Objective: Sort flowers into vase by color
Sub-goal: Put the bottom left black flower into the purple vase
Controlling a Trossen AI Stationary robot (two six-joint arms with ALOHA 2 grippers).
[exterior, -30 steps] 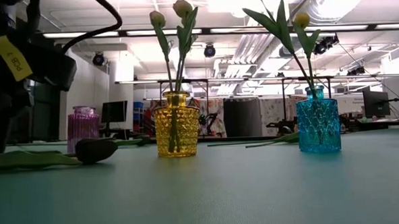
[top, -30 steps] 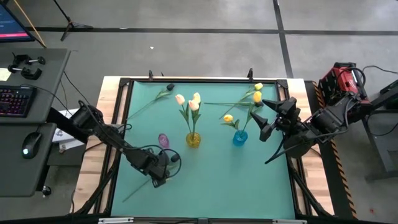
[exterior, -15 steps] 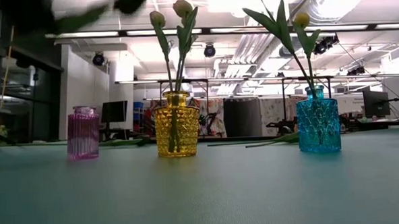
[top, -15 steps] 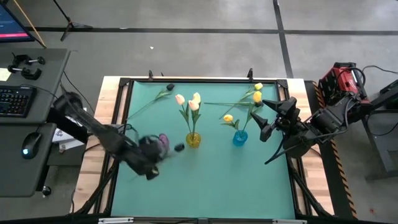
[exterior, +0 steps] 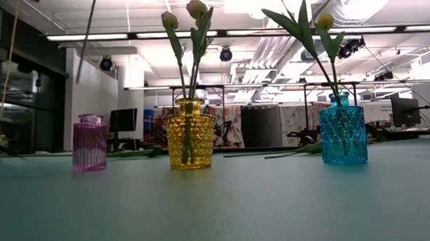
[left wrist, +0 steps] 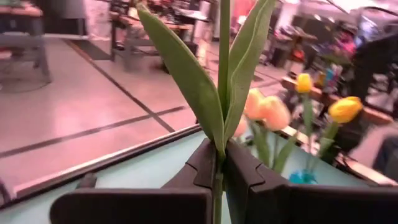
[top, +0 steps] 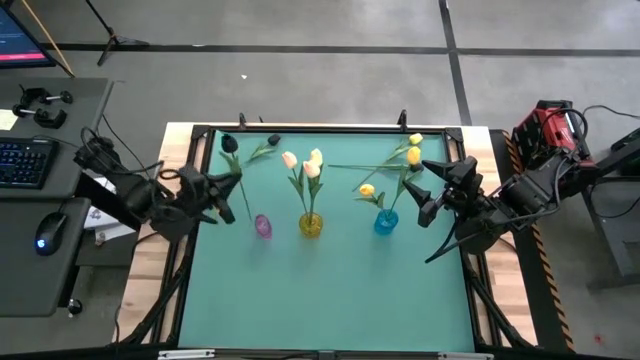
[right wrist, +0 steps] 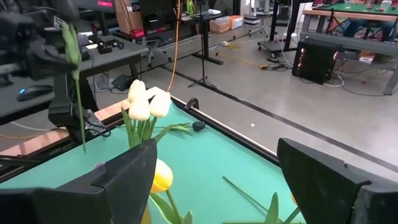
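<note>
My left gripper (top: 220,186) is shut on a black tulip (top: 229,144) at the table's left, above and just left of the empty purple vase (top: 262,226). Its stem (exterior: 86,28) shows in the low view, well above that vase (exterior: 89,143). The yellow vase (top: 310,224) holds cream tulips (top: 302,165). The blue vase (top: 386,222) holds yellow tulips (top: 367,190). Another black tulip (top: 273,140) and a yellow tulip (top: 415,139) lie flat at the far edge. My right gripper (top: 431,190) stands open beside the blue vase, touching nothing. My left gripper pinches the black tulip's stem (left wrist: 218,163) between its two fingers, just below where the leaves (left wrist: 205,93) branch off. The fingers come level from the table's left and lie across the stem. The tulip stands roughly upright, head up, its lower stem (right wrist: 81,124) hanging free above the table.
A black frame (top: 330,128) runs round the green mat. A desk with keyboard (top: 22,160) and mouse stands off the table's left side. The near half of the mat (top: 330,300) is bare.
My left gripper has shut on the black tulip that lay on the mat near the front left. It has risen and swung toward the table's left and far edges. The tulip has gone from lying flat to roughly upright, lifted clear of the table.
</note>
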